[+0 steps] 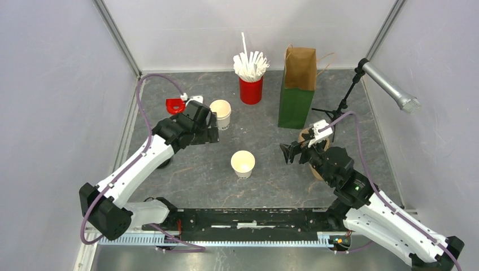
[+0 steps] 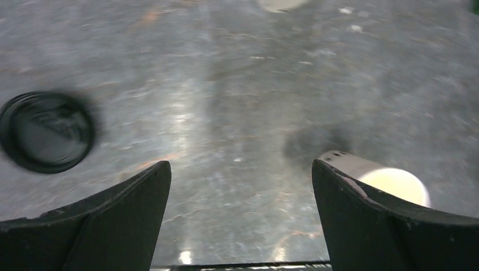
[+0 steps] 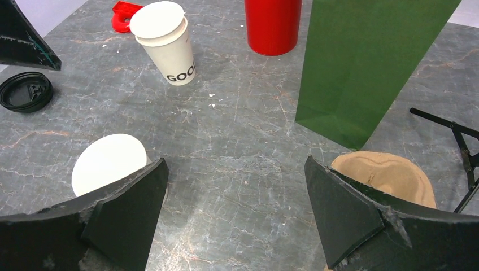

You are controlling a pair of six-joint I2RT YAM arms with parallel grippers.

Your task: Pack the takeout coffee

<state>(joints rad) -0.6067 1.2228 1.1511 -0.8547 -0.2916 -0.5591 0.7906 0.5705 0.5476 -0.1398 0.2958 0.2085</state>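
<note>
Nearest, single cream-white paper cup [image 1: 243,164] is seen upright mid-table, lidless, between the arms, touched by neither. R gripper [image 3: 234,161] is held wide apart, empty, near brown pulp carrier [image 3: 390,175]. L gripper [image 2: 240,166] is likewise spread, nothing clamped; round black plastic lid [image 2: 46,131] lies loose on table nearby. Further back, stack of white cups [image 1: 220,113] stands just beside L gripper. Risk: stack gets knocked on a swing; cup gets tipped/crushed if lid is pressed off-centre.
</note>
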